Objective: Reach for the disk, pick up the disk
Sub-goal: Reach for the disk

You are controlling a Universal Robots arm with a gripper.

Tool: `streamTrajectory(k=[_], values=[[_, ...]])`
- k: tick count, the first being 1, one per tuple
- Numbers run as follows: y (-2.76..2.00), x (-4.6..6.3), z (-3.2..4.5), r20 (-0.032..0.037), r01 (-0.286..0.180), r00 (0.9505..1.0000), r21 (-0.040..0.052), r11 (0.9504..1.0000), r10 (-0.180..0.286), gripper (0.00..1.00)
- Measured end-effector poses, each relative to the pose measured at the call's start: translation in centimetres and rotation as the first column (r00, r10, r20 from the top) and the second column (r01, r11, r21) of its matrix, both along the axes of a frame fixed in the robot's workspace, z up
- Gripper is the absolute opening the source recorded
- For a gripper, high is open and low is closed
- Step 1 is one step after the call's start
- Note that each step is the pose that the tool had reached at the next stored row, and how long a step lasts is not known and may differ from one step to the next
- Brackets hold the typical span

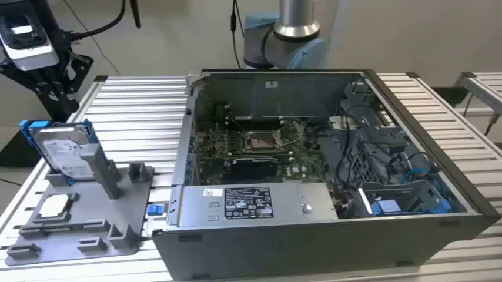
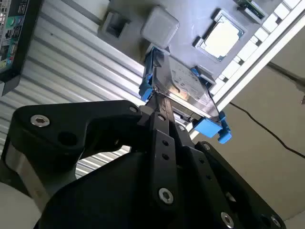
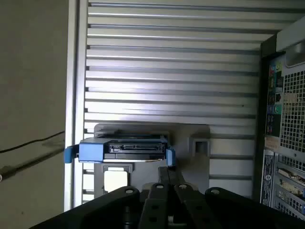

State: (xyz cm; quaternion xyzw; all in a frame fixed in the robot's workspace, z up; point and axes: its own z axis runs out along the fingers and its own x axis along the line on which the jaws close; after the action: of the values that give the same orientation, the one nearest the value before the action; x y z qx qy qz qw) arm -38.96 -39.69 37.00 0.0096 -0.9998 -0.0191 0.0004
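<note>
Gripper [image 2: 159, 102] linkage is sitting closest to the lens in both wrist views, black, with its jaws pressed together into one slim tip and pinching nothing. In the second wrist view that tip is lining up with the blue rail at one end of the disk [image 2: 183, 88]. In the first wrist view the gripper [image 3: 167, 171] tip is overlapping the blue rail at one end of the disk [image 3: 126, 149], which is showing edge-on. Contact cannot be judged from either.

In the exterior view the gripper [image 1: 56, 97] is hanging just above the disk [image 1: 67, 150], at the exterior view's far left. The disk is standing upright on its edge in a grey fixture [image 1: 117, 232], label facing the camera, blue rails along its sides, with a grey post [image 1: 98, 167] just beside it. A white-topped square chip [image 1: 55, 205] is lying flat on the same fixture, nearer the camera. The fixture is resting on a slatted metal table [image 1: 133, 111], beside an open computer case [image 1: 330, 235].
</note>
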Motion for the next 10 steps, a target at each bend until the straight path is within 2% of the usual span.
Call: streamTrajectory(k=[10], values=[[0.03,0.0,0.0,-0.0001,0.0,1.0,0.0,1.0,0.0,0.0]])
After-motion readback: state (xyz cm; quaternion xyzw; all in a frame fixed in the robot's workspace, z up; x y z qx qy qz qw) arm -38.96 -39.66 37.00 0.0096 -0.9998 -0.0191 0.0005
